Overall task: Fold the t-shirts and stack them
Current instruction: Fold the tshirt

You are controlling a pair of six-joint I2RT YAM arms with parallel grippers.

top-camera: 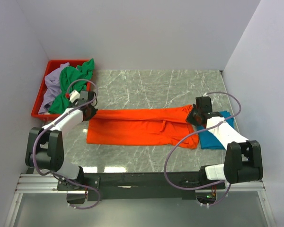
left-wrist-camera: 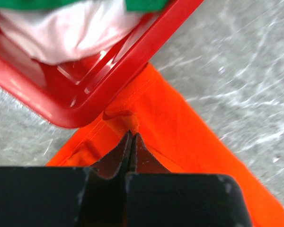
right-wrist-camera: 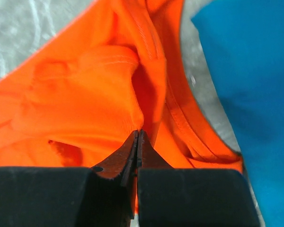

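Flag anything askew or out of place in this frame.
The green t-shirt spills over the red tray's far right corner instead of lying inside. The orange t-shirt is bunched and rumpled at its right end, where the right pincer pinches it.

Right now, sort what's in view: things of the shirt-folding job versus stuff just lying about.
Job: orange t-shirt, teal t-shirt, green t-shirt, lavender t-shirt.
Lying about: red tray, marbled table.
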